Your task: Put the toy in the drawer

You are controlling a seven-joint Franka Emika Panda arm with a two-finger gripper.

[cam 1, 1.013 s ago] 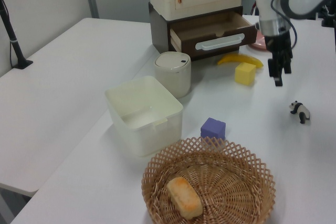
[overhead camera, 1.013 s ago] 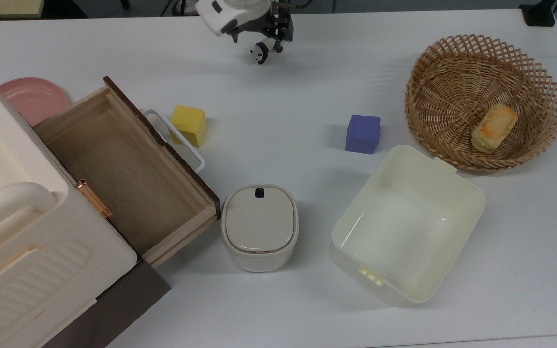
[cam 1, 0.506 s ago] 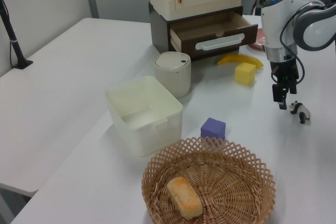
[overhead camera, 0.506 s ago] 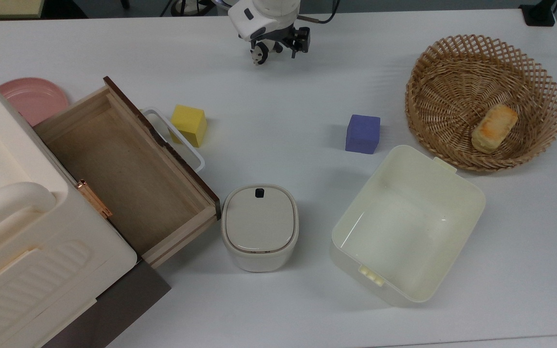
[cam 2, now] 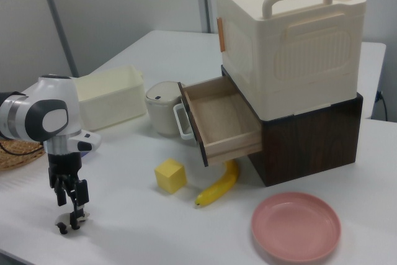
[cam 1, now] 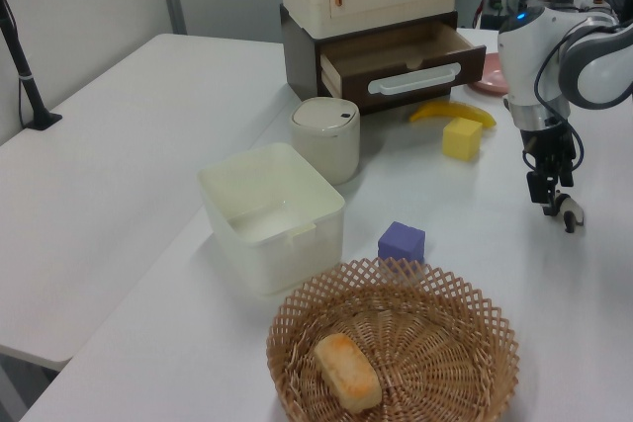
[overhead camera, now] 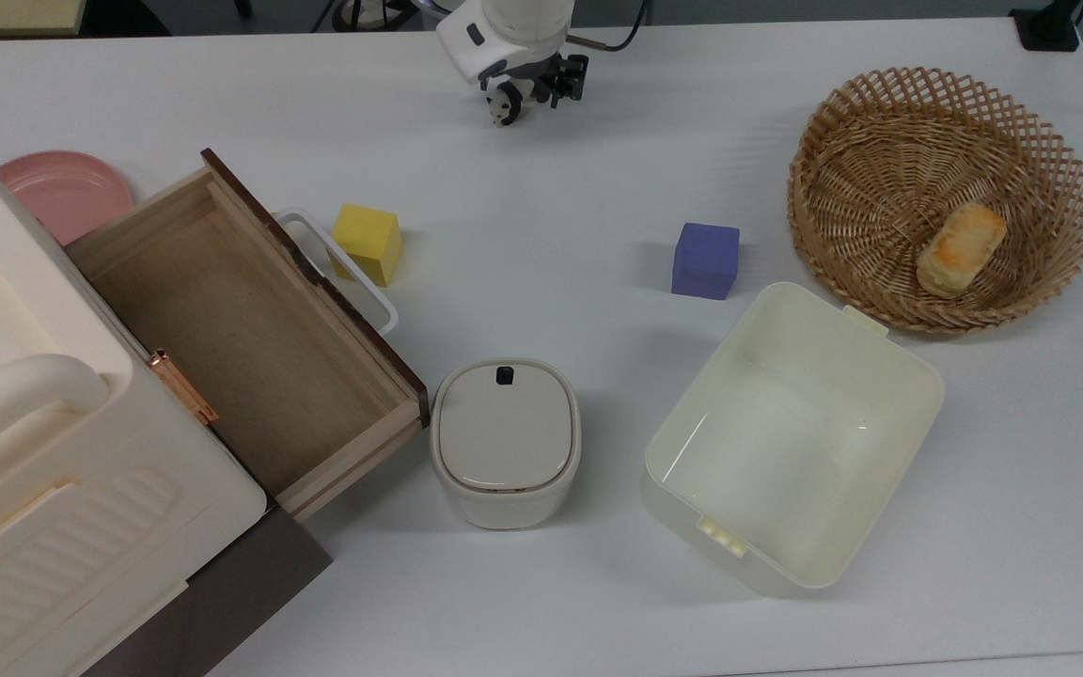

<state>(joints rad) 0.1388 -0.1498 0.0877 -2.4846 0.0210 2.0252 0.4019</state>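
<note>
between the claw (overhead camera: pixel 525 94) fingers: the toy (overhead camera: pixel 503 105)
claw released; close squarely on its body, then lift clear toward the drawer (overhead camera: pixel 250 343).

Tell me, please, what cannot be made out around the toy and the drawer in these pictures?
- Toy, top view: the arm's wrist covers its rear part.
- Toy, right view: too small under the claw to tell its pose.
- Contact between claw and toy, left view: the two overlap, so touching or apart cannot be told.
- Drawer floor, left view: partly hidden behind its own front panel.
</note>
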